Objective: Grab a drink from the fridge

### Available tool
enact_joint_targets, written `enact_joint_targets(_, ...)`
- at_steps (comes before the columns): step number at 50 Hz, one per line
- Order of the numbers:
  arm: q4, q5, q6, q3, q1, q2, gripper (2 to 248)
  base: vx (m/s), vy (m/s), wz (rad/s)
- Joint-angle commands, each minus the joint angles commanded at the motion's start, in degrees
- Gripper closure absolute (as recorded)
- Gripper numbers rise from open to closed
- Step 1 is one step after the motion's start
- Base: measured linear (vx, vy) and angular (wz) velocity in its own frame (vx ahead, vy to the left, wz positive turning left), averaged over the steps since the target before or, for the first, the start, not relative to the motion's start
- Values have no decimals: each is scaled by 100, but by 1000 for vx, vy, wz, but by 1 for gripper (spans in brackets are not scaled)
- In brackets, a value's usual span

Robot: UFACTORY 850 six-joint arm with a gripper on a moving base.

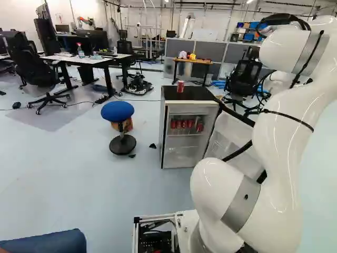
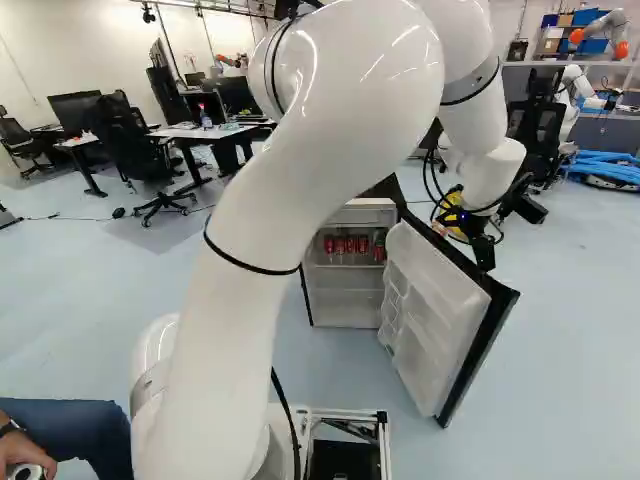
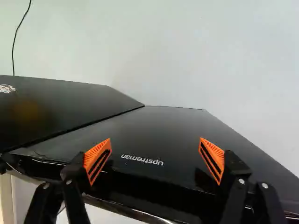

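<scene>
The gripper (image 2: 484,252) hangs by the outer side of the open fridge door (image 2: 437,315), at the right of the right base view. In the wrist view the gripper (image 3: 155,161) has its two orange-padded fingers wide apart, nothing held between them, with the door's black outer face (image 3: 163,135) ahead of and beneath them. The small fridge (image 1: 164,137) stands open, its door swung out behind my arm in the left base view. Several red cans (image 1: 185,124) stand on its upper shelf. Another red can (image 1: 180,86) is upright on the black top.
A blue stool (image 1: 118,110) stands left of the fridge. A person's leg (image 1: 47,242) is close beside the base; a hand (image 2: 30,458) shows there too. Desks (image 1: 87,59) and office chairs are farther back. Another robot (image 2: 575,90) stands at the far right.
</scene>
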Motion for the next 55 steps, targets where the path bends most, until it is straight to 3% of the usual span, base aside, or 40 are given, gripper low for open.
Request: enact_joint_targets(55, 0, 0, 0, 1056, 132, 719, 3, 0, 0, 0)
